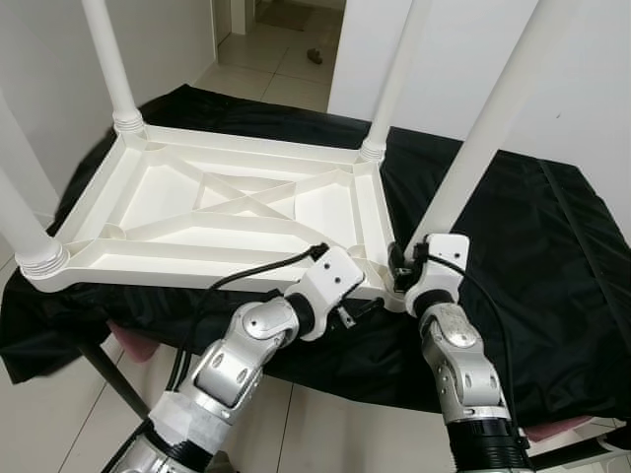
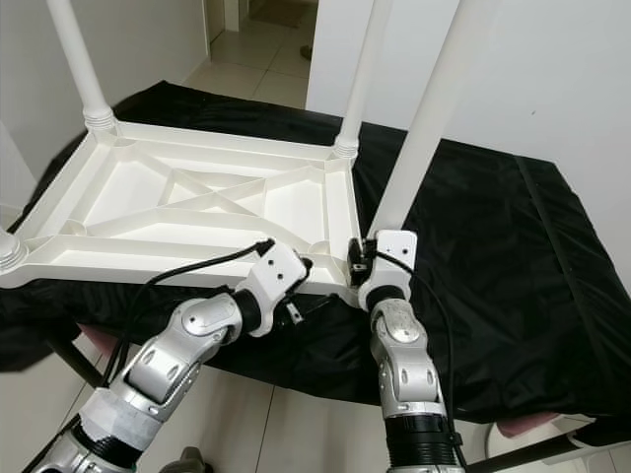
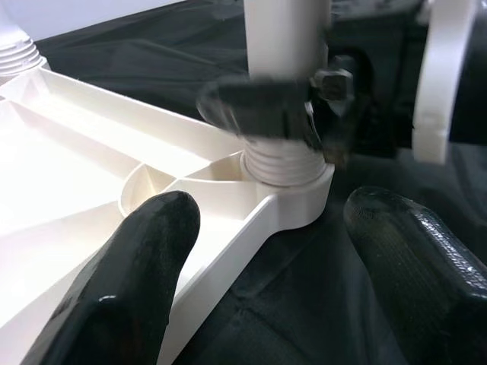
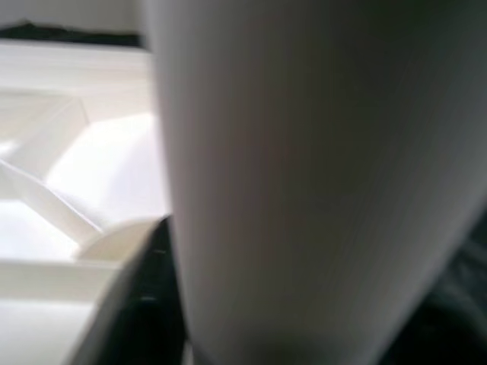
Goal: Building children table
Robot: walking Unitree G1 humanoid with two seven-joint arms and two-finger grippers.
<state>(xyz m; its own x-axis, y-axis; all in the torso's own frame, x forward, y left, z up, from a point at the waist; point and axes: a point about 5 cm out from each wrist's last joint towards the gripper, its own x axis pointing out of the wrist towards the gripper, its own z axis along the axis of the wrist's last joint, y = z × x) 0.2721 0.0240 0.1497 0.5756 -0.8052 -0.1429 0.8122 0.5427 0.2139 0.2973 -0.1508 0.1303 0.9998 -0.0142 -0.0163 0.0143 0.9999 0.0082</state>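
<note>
The white tabletop [image 1: 237, 212] lies upside down on a surface draped in black cloth [image 1: 532, 256], ribbed underside up. Four white legs stand upright from its corners; all run out of the head views, so their upper ends cannot be seen.

The right gripper [image 1: 402, 268] is at the base of the near right leg [image 1: 483, 148], where the leg enters its corner socket. In the left wrist view the right gripper's black fingers [image 3: 266, 106] are clamped across this leg just above its threaded collar, blurred. The right wrist view is mostly the leg's out-of-focus shaft [image 4: 304, 182]; one dark finger edge [image 4: 144, 304] shows beside it, little else resolvable.

The left gripper [image 3: 266, 266] sits at the same corner, low, along the tabletop's near edge. Its two fingers [image 3: 137, 274] are spread apart, one over the rim, the other over the cloth, gripping nothing.

Pale tiled floor [image 1: 266, 69] lies beyond.
</note>
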